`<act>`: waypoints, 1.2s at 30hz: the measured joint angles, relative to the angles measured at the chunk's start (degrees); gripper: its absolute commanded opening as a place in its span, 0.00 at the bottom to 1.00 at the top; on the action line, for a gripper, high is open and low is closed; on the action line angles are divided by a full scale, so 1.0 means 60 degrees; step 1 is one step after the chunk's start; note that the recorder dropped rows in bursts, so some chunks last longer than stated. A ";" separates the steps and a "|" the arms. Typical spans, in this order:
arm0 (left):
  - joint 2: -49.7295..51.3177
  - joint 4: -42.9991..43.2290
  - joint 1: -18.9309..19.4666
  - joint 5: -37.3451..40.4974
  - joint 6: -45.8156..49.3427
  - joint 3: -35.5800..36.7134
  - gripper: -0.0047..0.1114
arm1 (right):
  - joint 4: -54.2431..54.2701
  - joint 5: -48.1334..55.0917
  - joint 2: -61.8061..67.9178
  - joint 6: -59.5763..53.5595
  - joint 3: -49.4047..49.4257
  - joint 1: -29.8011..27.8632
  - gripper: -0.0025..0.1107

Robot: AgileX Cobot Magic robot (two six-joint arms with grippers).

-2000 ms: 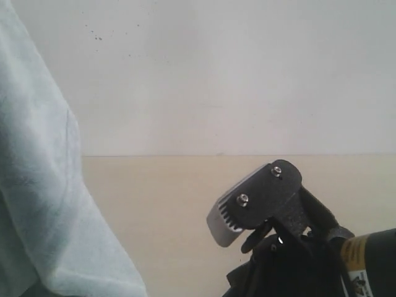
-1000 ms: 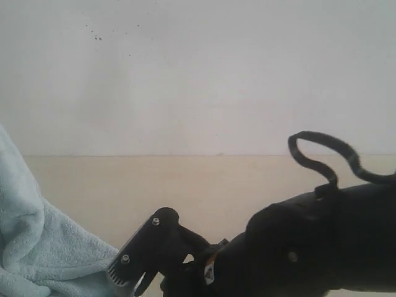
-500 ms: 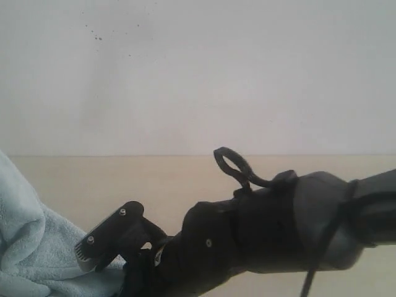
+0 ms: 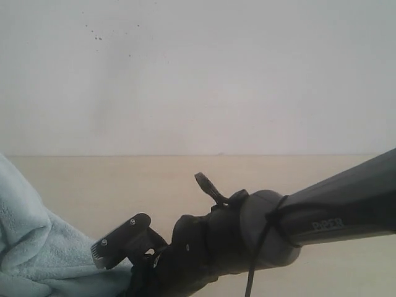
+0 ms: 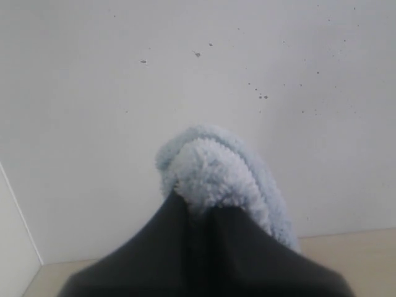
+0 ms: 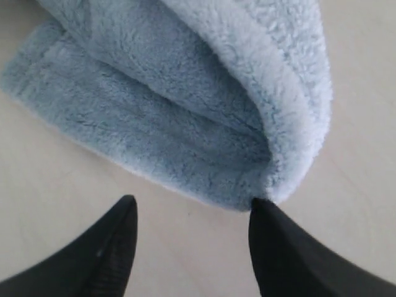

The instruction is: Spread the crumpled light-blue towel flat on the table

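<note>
Left jaws clamp the towel [image 5: 216, 167], right jaws gape at its edge on the bench [image 6: 49, 185]; next call: pinch there, pull apart.

One towel [image 4: 37, 247], one table [image 4: 154, 179], two tools (left tool [image 5: 195, 213], right tool [image 6: 193, 210]).
</note>
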 measured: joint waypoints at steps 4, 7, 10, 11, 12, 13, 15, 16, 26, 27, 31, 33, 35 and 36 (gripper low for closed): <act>0.0000 0.0000 -0.0106 0.0014 0.0000 0.0259 0.08 | 0.0338 -0.0270 0.0099 0.0000 0.0000 -0.0051 0.48; 0.0000 0.0000 -0.0144 0.0022 0.0000 0.0402 0.08 | 0.0625 -0.0395 0.0133 0.0000 0.0000 -0.0051 0.48; 0.0000 0.0000 -0.0162 0.0022 0.0000 0.0423 0.08 | 0.1053 -0.0340 0.0133 0.0000 0.0000 -0.0051 0.48; 0.0000 0.0000 -0.0162 0.0022 0.0000 0.0423 0.08 | 0.1130 -0.0340 0.0133 -0.0026 0.0000 -0.0051 0.48; 0.0000 0.0000 -0.0162 0.0022 0.0000 0.0423 0.08 | 0.1186 -0.0357 0.0133 -0.0053 0.0000 -0.0051 0.48; 0.0000 0.0000 -0.0162 0.0022 0.0000 0.0423 0.08 | 0.1186 -0.0399 0.0133 -0.0060 0.0000 -0.0051 0.48; 0.0000 0.0000 -0.0162 0.0022 0.0000 0.0423 0.08 | 0.1225 -0.0457 0.0133 -0.0060 -0.0026 -0.0051 0.48; 0.0000 0.0000 -0.0162 -0.0019 0.0000 0.0423 0.08 | 0.1298 -0.0438 0.0140 -0.0060 -0.0099 -0.0051 0.48; 0.0000 0.0000 -0.0162 -0.0256 0.0000 0.0423 0.08 | 0.2924 0.0392 0.0843 -0.0720 -0.1189 -0.0051 0.43; 0.0000 0.0000 -0.0162 -0.0256 0.0000 0.0423 0.08 | 0.2998 0.0392 0.0933 -0.0756 -0.1189 -0.0051 0.38; 0.0000 0.0000 -0.0162 -0.0256 0.0000 0.0423 0.08 | 0.3172 0.0349 0.1033 -0.0756 -0.1235 -0.0051 0.08; 0.0000 0.0000 -0.0162 -0.0256 0.0000 0.0423 0.08 | 0.3172 0.0349 0.1057 -0.0756 -0.1235 -0.0051 0.02; 0.0000 0.0000 -0.0162 -0.0256 0.0000 0.0423 0.08 | 0.3172 0.0349 0.1057 -0.0756 -0.1235 -0.0071 0.05; 0.0000 0.0000 -0.0162 -0.0256 0.0000 0.0423 0.08 | 0.3172 0.0431 0.1035 -0.0756 -0.1235 -0.0106 0.06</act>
